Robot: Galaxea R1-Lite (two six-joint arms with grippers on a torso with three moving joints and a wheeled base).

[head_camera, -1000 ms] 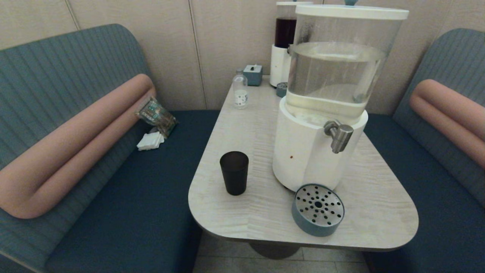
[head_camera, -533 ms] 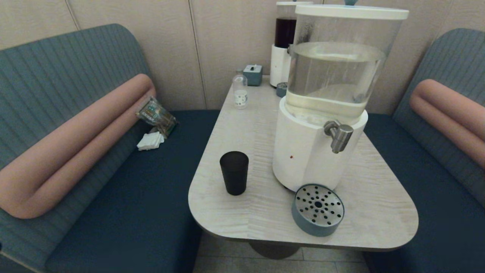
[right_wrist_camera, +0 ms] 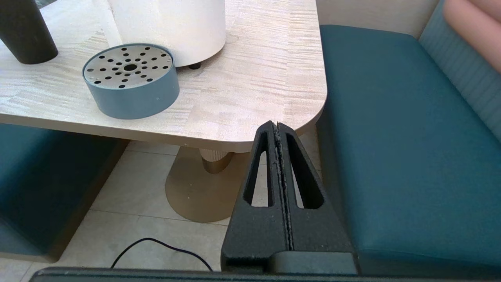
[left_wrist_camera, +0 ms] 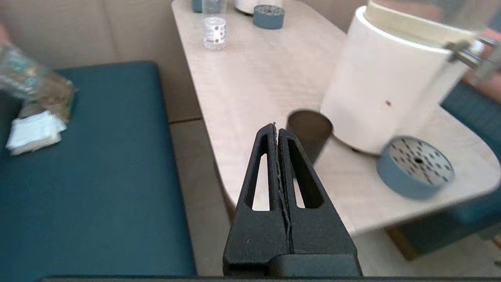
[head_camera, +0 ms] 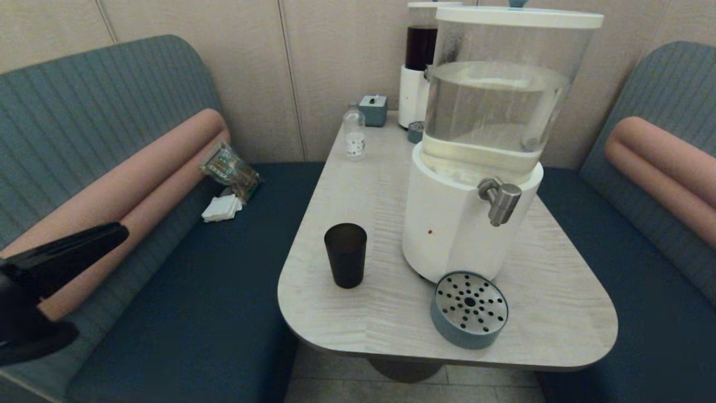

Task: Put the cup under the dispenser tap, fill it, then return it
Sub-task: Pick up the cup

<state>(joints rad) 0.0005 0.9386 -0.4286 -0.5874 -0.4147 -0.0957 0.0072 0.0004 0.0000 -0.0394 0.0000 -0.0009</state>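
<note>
The dark tapered cup (head_camera: 345,255) stands upright on the table (head_camera: 380,184), left of the big dispenser's white base (head_camera: 447,229); it shows too in the left wrist view (left_wrist_camera: 309,131) and the right wrist view (right_wrist_camera: 24,33). The steel tap (head_camera: 499,200) juts out over a round blue drip tray (head_camera: 469,309). My left gripper (head_camera: 120,231) enters at the far left above the bench, shut and empty (left_wrist_camera: 276,127), well short of the cup. My right gripper (right_wrist_camera: 276,124) is shut, low beside the table's near right corner, outside the head view.
A small clear bottle (head_camera: 354,134), a teal box (head_camera: 373,109), a second drip tray (head_camera: 415,132) and a smaller dispenser with dark red liquid (head_camera: 419,61) stand at the table's far end. A snack bag (head_camera: 230,169) and napkins (head_camera: 222,208) lie on the left bench.
My left arm has risen into the head view at the lower left, where it was absent before. The cup and dispenser have not moved.
</note>
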